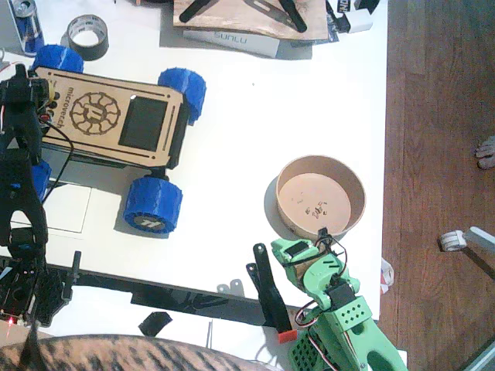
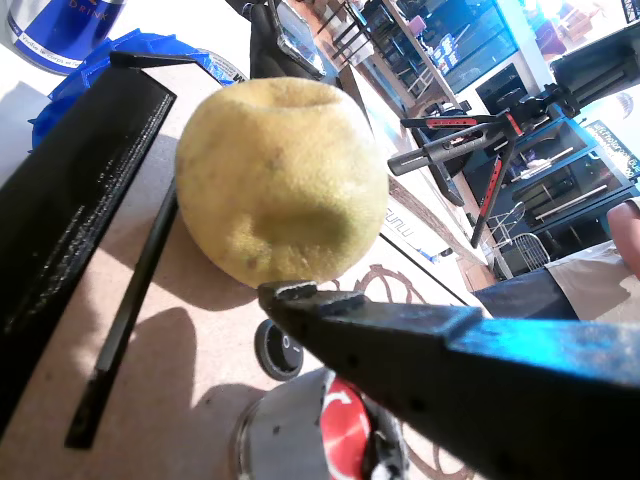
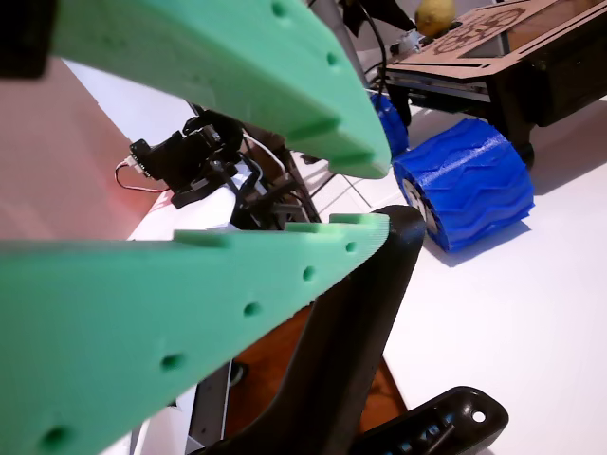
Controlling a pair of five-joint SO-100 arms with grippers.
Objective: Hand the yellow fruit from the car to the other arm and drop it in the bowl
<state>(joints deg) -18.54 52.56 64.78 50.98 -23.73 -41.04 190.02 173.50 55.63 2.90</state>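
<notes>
We see the left gripper (image 2: 300, 290) open at the yellow fruit (image 2: 282, 180) on the car (image 1: 108, 116), not gripping. At five o'clock, the right gripper (image 3: 379, 190) gapes empty near the desk (image 1: 325, 100) edge, the bowl (image 1: 321, 197) just beyond.

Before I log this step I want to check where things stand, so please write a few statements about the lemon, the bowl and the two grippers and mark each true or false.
1. The lemon sits on the car's wooden top. True.
2. The bowl already holds the lemon. False: no fruit is in it, only a few small dark specks on its floor.
3. The green gripper has its jaws apart with nothing between them. True.
4. The left gripper has lifted the lemon clear of the car. False: the lemon rests on the car, with one black finger right beside it.
5. The car stands to the right of the bowl in the fixed view. False: it stands to the left.
</notes>
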